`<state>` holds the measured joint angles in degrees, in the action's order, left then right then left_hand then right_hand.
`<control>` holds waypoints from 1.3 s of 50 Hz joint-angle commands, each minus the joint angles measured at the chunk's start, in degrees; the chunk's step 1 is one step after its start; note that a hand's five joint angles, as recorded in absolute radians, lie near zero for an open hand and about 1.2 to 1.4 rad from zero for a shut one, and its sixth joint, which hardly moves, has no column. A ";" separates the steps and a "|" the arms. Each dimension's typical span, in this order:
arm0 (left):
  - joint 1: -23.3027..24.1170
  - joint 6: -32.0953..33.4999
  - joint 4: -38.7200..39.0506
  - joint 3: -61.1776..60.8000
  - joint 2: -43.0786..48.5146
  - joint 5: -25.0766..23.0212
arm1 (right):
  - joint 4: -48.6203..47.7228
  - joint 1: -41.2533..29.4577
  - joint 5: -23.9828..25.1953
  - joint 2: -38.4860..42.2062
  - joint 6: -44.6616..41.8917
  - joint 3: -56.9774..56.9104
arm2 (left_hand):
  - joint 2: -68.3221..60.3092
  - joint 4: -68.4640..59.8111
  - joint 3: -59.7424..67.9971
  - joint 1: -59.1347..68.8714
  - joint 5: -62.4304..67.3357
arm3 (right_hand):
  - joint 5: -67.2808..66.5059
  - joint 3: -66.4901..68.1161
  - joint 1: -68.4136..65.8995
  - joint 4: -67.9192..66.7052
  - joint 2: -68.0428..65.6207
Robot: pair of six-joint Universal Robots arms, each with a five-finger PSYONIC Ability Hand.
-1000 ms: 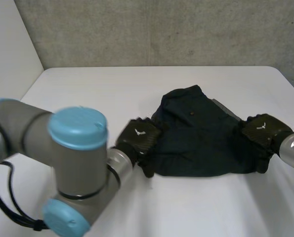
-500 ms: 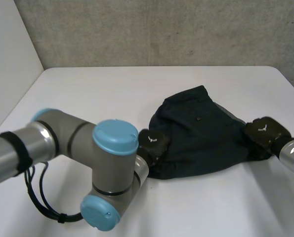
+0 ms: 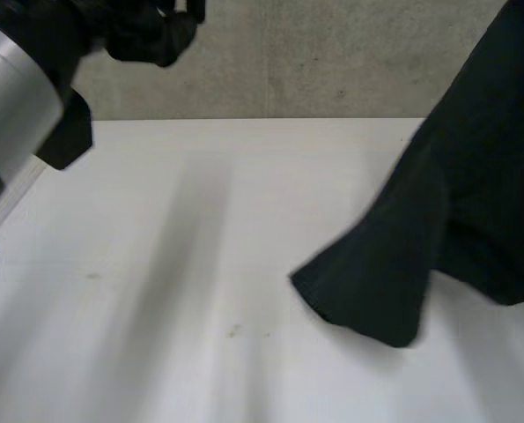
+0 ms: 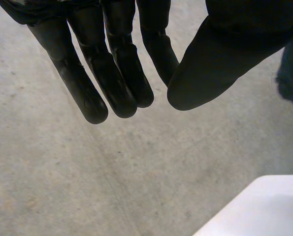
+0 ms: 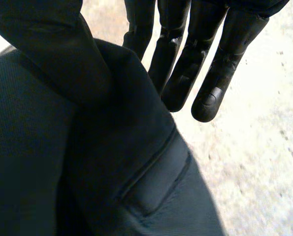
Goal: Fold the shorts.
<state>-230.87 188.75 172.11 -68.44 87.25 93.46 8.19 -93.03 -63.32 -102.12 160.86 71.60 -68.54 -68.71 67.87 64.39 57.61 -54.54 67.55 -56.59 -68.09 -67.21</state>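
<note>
The dark shorts (image 3: 455, 194) hang from high on the right, and their lowest fold reaches down to the white table (image 3: 200, 264). In the right wrist view my right hand (image 5: 48, 44) pinches the shorts (image 5: 48, 162) at an edge by a pocket seam, thumb in front and straight fingers (image 5: 185, 64) behind. My left hand (image 3: 147, 31) is raised far to the left, away from the cloth. In its own view the left hand (image 4: 112, 64) has its thumb drawn in against straight fingers with nothing between them. A bit of the shorts (image 4: 291, 73) shows beside the thumb.
A concrete wall (image 3: 314, 62) stands behind the table's far edge. The grey left arm (image 3: 19, 97) reaches up at the left. A corner of the table (image 4: 264, 206) lies below the left hand.
Both hands closed at the shorts' sides and rose. The shorts left the table and now hang from the right hand. The left hand swung up to the left without cloth.
</note>
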 commanded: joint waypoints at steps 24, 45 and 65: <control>-9.51 -20.52 -2.21 -10.40 19.01 -0.12 | 0.77 -31.51 -21.40 35.76 -6.79 -9.81 | 39.48 39.65 -38.82 -35.34 -38.55 | -15.46 12.45 -23.41 -11.91 -12.79; -2.40 -38.89 -8.81 -8.57 26.02 -13.83 | 0.86 -39.07 -31.86 34.01 -3.19 -9.64 | 40.33 40.49 -39.66 -36.18 -39.39 | -15.46 12.45 -23.41 -11.91 -12.79; 6.22 -39.17 -6.79 3.76 40.98 -2.00 | 0.95 -37.67 -31.77 26.62 -1.52 -2.87 | 38.98 39.15 -38.32 -34.83 -38.05 | -0.82 -2.19 -8.76 2.74 1.85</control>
<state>-225.41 149.25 164.64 -65.51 126.63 82.29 9.10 -131.27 -94.84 -75.31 159.62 67.90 -26.89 -26.29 27.59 27.78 16.05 -56.44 67.72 -57.52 -68.12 -67.21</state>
